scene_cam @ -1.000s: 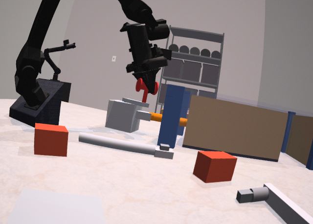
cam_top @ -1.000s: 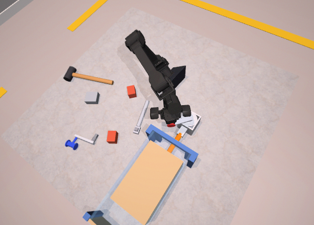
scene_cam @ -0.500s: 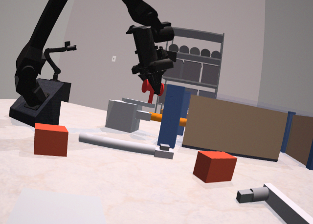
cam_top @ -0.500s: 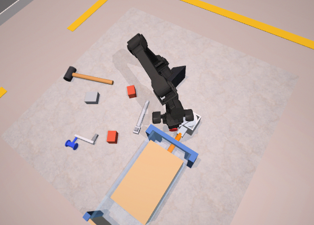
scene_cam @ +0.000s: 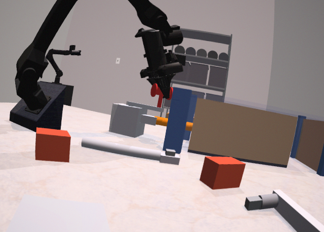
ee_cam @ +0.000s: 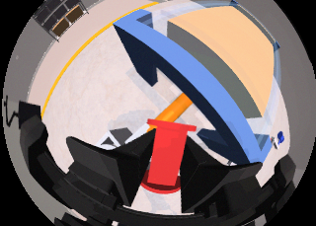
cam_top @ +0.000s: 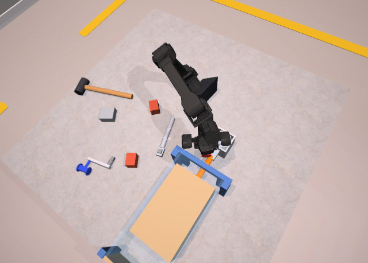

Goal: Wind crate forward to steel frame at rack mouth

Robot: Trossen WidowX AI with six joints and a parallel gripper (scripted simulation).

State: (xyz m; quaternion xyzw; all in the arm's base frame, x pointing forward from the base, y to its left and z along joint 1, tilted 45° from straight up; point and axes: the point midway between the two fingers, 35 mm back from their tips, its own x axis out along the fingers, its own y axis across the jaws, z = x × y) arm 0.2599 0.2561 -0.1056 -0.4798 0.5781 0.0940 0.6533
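My gripper is shut on the red grip of the winch handle. The handle's pale crank arm lies level across the top of the grey winch; its key is hidden. The orange strap runs from the winch under the blue steel frame to the crate. The crate looks flat inside the clear panels. A gap shows between its front and the frame.
A grey bar with a square tip lies beside the frame. Red blocks, a blue-knobbed crank, a grey block and a mallet lie farther off. The frame stands close to my gripper.
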